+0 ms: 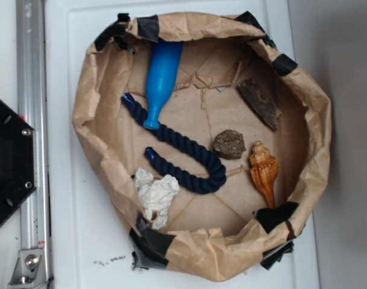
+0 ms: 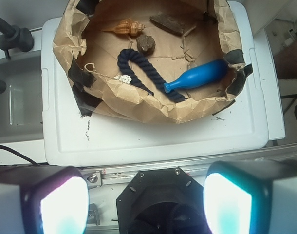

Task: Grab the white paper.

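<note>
The white paper (image 1: 156, 195) is a crumpled off-white wad lying against the lower left wall of a brown kraft paper basin (image 1: 93, 90). In the wrist view only a sliver of the white paper (image 2: 123, 78) peeks over the basin's near rim. My gripper (image 2: 146, 202) is open, its two glowing pads (image 2: 64, 204) wide apart with nothing between them. It hangs over the black robot base, well short of the basin. The gripper does not show in the exterior view.
Inside the basin lie a blue bottle (image 1: 162, 81), a dark blue rope (image 1: 183, 158), a grey stone (image 1: 229, 145), an orange-brown seashell (image 1: 265, 170) and a piece of bark (image 1: 259, 103). The basin sits on a white lid (image 1: 69, 229). A metal rail (image 1: 33, 150) and black base (image 1: 9, 162) lie left.
</note>
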Available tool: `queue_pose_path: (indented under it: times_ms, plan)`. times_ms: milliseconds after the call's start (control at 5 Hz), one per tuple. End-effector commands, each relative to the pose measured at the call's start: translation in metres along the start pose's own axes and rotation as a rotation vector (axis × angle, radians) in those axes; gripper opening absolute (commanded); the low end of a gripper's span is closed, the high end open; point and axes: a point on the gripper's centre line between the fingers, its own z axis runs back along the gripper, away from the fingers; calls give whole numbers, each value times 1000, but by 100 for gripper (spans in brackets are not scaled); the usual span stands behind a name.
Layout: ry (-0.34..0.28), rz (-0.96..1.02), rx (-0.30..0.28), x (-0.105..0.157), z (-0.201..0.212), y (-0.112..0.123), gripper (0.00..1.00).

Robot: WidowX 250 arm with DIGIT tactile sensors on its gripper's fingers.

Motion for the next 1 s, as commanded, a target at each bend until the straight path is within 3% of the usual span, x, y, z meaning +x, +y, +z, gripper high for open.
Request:
queue_pose_path:
  times_ms: [0,200,400,600,800]
  plan:
    - [0,0,0,0,0,0,100]
    - [39,114,27,46,-36,-9,100]
    - [140,345,-35,90,-71,-8,100]
    - [237,494,-53,111,-109,-11,100]
    - [284,640,-57,107,-155,-15,100]
